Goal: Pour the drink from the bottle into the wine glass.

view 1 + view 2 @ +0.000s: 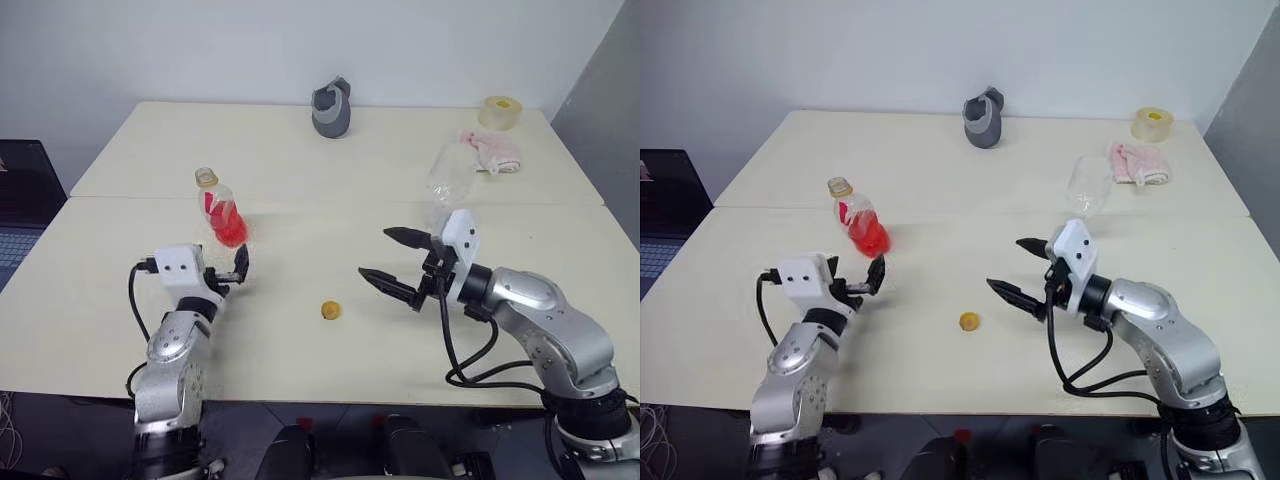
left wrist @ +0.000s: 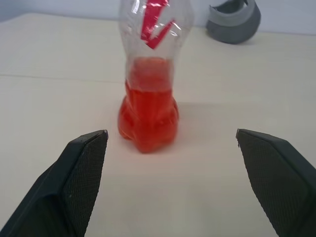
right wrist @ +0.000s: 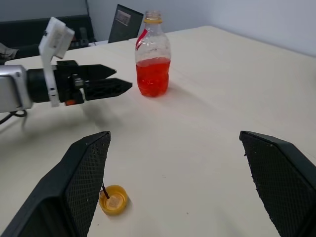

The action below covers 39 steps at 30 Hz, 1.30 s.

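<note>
On the left side of the tabletop [image 1: 110,300], your left gripper [image 1: 232,272] sits low and level with its fingers spread wide and empty, aimed at the bottle [image 1: 224,212] just ahead of it. That bottle stands upright and uncapped, the red drink [image 1: 230,228] filling only its lower part; in the left wrist view it sits centred between the fingers, which reads as a line-up for a side grasp. Moving toward the middle, the small yellow cap [image 1: 330,310] lies loose on the bare surface, apart from everything. To its right, your right gripper [image 1: 397,262] hovers above the tabletop, fingers also wide apart and holding nothing, pointing leftward across the table with the forearm bent in from the right edge. Further back on the right, the wine glass [image 1: 450,175] appears to lie tipped on its side near a pink cloth [image 1: 492,150], so you would likely need it upright before pouring.
</note>
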Tool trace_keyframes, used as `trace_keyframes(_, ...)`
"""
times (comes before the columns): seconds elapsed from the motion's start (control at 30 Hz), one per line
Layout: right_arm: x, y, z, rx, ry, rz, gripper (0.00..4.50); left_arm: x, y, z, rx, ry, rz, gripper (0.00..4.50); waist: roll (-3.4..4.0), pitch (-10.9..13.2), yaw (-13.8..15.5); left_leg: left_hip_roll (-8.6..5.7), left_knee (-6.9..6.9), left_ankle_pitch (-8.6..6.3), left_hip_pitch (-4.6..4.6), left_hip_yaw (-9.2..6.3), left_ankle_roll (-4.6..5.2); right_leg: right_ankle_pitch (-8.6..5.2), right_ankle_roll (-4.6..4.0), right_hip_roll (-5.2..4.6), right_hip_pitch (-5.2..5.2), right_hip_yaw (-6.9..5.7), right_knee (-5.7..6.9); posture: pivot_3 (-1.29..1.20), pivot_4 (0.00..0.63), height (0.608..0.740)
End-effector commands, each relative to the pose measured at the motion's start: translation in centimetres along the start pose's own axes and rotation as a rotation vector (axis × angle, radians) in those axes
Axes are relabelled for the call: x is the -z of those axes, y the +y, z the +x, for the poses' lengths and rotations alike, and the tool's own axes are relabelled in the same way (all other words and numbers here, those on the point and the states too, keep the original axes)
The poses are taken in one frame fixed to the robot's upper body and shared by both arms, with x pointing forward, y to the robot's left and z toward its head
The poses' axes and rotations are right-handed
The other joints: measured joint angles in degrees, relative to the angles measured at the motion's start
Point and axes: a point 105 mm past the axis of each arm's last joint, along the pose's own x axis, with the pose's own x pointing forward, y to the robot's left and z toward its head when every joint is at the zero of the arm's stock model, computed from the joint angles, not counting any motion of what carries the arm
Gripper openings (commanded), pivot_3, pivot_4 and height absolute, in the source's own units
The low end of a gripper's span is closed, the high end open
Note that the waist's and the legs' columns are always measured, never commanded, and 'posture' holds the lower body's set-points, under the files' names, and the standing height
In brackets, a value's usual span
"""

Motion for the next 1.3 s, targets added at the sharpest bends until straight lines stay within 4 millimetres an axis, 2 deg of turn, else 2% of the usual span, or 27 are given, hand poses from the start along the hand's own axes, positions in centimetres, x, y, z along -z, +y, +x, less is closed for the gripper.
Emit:
trace_keyframes(0.03, 0.5, -0.9, -0.4, 0.126, 0.002, 0.02, 4.5, -1.8, -2.9, -0.6, 0.182, -0.021, -0.005, 4.45, 0.0, 0.0, 0.02, -0.01, 0.0, 0.0, 0.01, 0.01, 0.0, 0.0, 0.0, 0.0, 0.0, 0.0, 0.0, 0.0, 0.15, 0.74)
trace_keyframes(0.13, 2.4, -2.8, -0.4, 0.297, 0.031, 0.084, 4.5, -1.8, -4.6, -0.9, 0.316, 0.0, 0.009, 4.45, 0.02, -0.02, -0.03, -0.03, 0.0, 0.0, 0.07, 0.1, 0.01, 0.0, 0.0, 0.1, 0.02, 0.02, 0.05, 0.0, 0.15, 0.74)
trace_keyframes(0.23, 3.7, -4.1, -0.4, 0.389, 0.046, 0.098, 4.5, -1.9, -6.0, -1.3, 0.434, 0.014, 0.024, 4.45, 0.03, -0.02, -0.05, -0.03, -0.02, 0.03, 0.11, 0.17, -0.05, 0.0, 0.0, 0.18, 0.02, 0.08, 0.05, 0.0, 0.15, 0.74)
trace_keyframes(0.37, 5.1, -6.8, -1.0, 0.547, 0.065, 0.114, 4.5, -3.0, -7.9, -1.6, 0.609, 0.004, 0.048, 4.45, 0.03, -0.02, -0.05, -0.03, -0.04, 0.03, 0.09, 0.17, -0.07, 0.0, -0.01, 0.19, 0.02, 0.06, 0.03, 0.0, 0.15, 0.74)
trace_keyframes(0.5, 5.9, -8.3, -0.8, 0.625, 0.07, 0.143, 4.5, -4.2, -9.2, -1.7, 0.757, -0.023, 0.085, 4.45, 0.04, -0.02, -0.13, -0.04, -0.04, 0.03, 0.11, 0.24, -0.05, 0.0, -0.01, 0.23, 0.01, 0.1, 0.05, 0.0, 0.15, 0.74)
trace_keyframes(0.6, 6.7, -9.1, -0.2, 0.657, 0.074, 0.156, 4.5, -4.3, -9.8, -1.7, 0.829, -0.025, 0.087, 4.45, 0.04, -0.02, -0.27, -0.02, -0.07, 0.03, 0.14, 0.29, -0.06, 0.01, -0.02, 0.32, 0.0, 0.12, 0.04, 0.0, 0.15, 0.74)
trace_keyframes(0.8, 6.5, -11.4, 1.2, 0.696, 0.04, 0.167, 4.5, -5.1, -10.5, -1.7, 0.957, -0.036, 0.096, 4.45, 0.06, -0.01, -0.29, -0.02, -0.06, 0.02, 0.13, 0.35, -0.04, 0.01, -0.03, 0.34, -0.01, 0.13, 0.05, 0.0, 0.15, 0.74)
trace_keyframes(1.03, 6.0, -14.7, 1.4, 0.794, 0.017, 0.139, 4.5, -5.3, -10.2, -1.5, 0.991, -0.032, 0.116, 4.45, 0.06, -0.01, -0.66, -0.02, -0.07, 0.02, 0.12, 0.34, -0.03, 0.01, -0.04, 0.33, -0.01, 0.13, 0.04, 0.0, 0.15, 0.74)
trace_keyframes(1.17, 5.6, -15.4, 1.7, 0.82, -0.006, 0.138, 4.5, -5.3, -10.1, -1.5, 0.994, -0.032, 0.122, 4.45, 0.06, -0.01, -0.83, -0.01, -0.07, 0.02, 0.12, 0.35, -0.03, 0.01, -0.04, 0.33, -0.02, 0.14, 0.05, 0.0, 0.15, 0.74)
trace_keyframes(1.3, 5.0, -15.6, 2.9, 0.817, -0.045, 0.158, 4.5, -5.4, -10.1, -1.1, 0.984, -0.041, 0.131, 4.45, 0.06, -0.01, -1.29, 0.0, -0.07, 0.02, 0.12, 0.36, -0.03, 0.02, -0.04, 0.33, -0.03, 0.15, 0.07, 0.0, 0.15, 0.74)
